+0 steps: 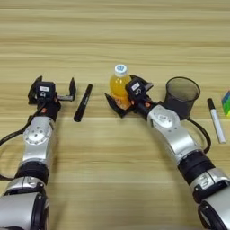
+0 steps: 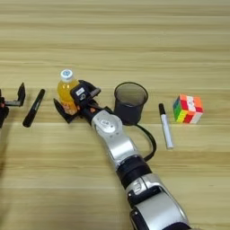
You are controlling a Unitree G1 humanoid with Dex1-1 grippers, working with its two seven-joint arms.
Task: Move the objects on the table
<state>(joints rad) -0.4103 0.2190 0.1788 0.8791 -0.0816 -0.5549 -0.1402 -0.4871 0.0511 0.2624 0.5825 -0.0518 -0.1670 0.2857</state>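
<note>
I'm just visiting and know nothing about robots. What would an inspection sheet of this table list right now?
Surface: light wooden table, plank grain.
Job's things: orange juice bottle upright; black marker lying flat; mesh pen cup upright; white marker lying flat; puzzle cube furthest right.
Clutter: nothing seen.
Grippers: right gripper with its fingers around the bottle; left gripper open, left of the black marker.
Cables: black cable looping beside the right arm.
Surroundings: nothing seen.

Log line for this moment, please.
right gripper: around juice bottle, upright | left gripper: open, beside black marker | pen cup, white marker, cube: untouched
</note>
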